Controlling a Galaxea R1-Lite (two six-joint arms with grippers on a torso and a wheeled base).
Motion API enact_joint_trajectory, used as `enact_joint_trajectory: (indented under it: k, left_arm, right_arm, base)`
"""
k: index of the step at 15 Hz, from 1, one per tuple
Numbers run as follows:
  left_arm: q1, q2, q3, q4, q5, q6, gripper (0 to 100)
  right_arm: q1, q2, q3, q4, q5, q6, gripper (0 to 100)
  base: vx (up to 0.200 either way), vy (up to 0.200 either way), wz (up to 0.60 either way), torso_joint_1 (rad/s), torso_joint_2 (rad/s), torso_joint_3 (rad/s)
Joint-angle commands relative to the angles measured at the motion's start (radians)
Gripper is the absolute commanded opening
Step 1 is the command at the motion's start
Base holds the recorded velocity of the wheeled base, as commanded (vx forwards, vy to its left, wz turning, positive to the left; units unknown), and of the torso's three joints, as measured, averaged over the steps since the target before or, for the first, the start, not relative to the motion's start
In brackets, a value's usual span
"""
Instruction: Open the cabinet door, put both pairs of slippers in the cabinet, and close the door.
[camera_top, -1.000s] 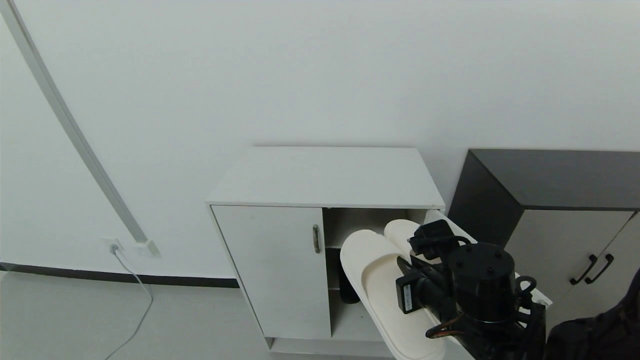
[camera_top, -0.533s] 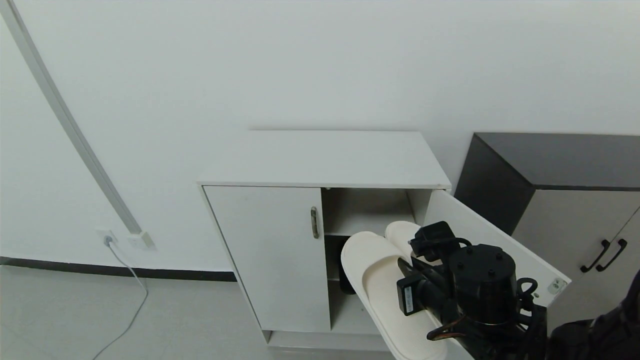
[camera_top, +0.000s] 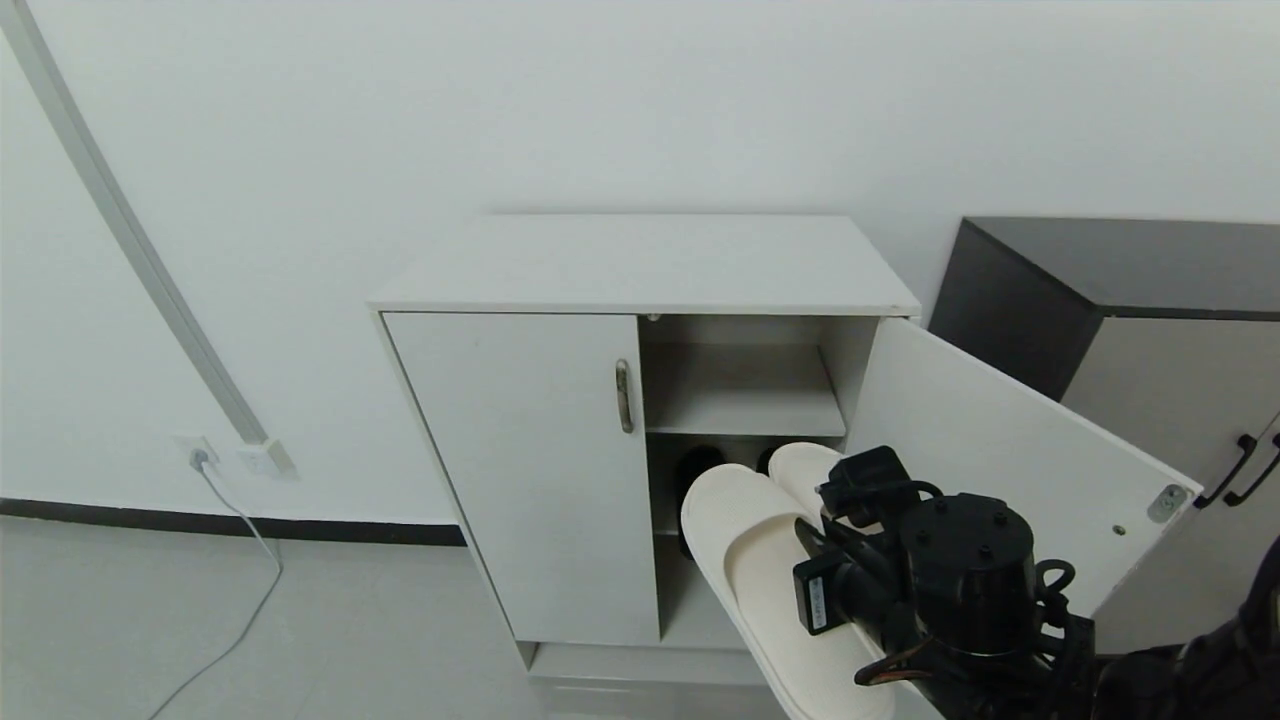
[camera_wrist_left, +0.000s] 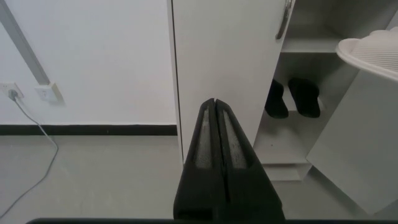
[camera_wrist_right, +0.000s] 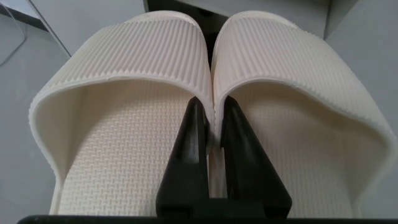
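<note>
My right fingers are clamped on the touching inner rims of the cream slippers, held just outside the cabinet opening. The soft, ribbed foam could squirm loose or snag a shelf edge. Left fingers are pressed together, empty, facing the cabinet's shut door.

A plain white wall was seen from 9 to 3 o'clock. A grey trunking strip was run down it from 10 o'clock to a socket at 8 o'clock. From there a white cable was trailed over the grey floor at 7 o'clock. A dark skirting band was set along the wall's foot. A dark-topped cupboard with black handles was placed at 3 o'clock.
</note>
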Motion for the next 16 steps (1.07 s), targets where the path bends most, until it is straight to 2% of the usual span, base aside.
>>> enact_joint_trajectory:
  k: [1, 10, 16]
  left_arm:
    - [0.0, 0.001, 0.0, 0.0, 0.0, 0.0, 0]
    - [0.0, 0.001, 0.0, 0.0, 0.0, 0.0, 0]
    - [0.0, 0.001, 0.0, 0.0, 0.0, 0.002, 0]
  right_arm:
    - [0.002, 0.002, 0.0, -0.001, 0.0, 0.0, 0]
    - [0.007, 0.008, 0.016, -0.013, 0.008, 0.0, 0]
    - [0.011, 0.011, 0.026, -0.036, 0.013, -0.001, 0]
  base:
    - [0.0, 0.0, 0.0, -0.178, 0.49, 0.31]
    - [0.0, 0.0, 0.0, -0.142, 0.47, 0.33]
    - [0.0, 0.0, 0.0, -0.069, 0.45, 0.371]
